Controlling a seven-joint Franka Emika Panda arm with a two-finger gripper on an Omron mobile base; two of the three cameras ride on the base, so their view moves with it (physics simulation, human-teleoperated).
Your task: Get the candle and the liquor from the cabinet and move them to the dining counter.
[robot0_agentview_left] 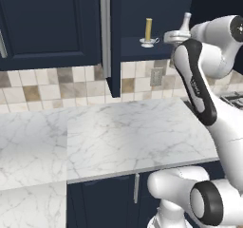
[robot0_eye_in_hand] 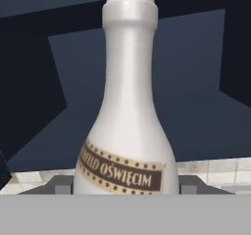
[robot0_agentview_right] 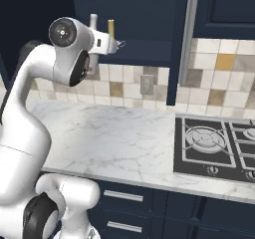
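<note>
The liquor [robot0_eye_in_hand: 128,131] is a pale bottle with a brown banded label, and it looms close in the hand view. The fingers [robot0_eye_in_hand: 62,186] of my gripper [robot0_eye_in_hand: 126,186] press on both sides of its body, shut on it. The liquor's neck [robot0_agentview_left: 186,21] rises above the hand [robot0_agentview_left: 176,36] in front of the open navy cabinet [robot0_agentview_left: 47,23]. To its left on the shelf, the yellow candle [robot0_agentview_left: 148,30] stands on its white holder. From the right base, the candle [robot0_agentview_right: 110,30] and the liquor's neck [robot0_agentview_right: 93,22] peek out behind my arm. The dining counter is out of view.
The cabinet's open door [robot0_agentview_left: 113,56] with its silver bar handle [robot0_agentview_left: 105,37] juts out left of the shelf. Below lies a marble worktop [robot0_agentview_left: 118,132] with a tiled backsplash. A black gas hob [robot0_agentview_right: 214,143] sits at the worktop's right end.
</note>
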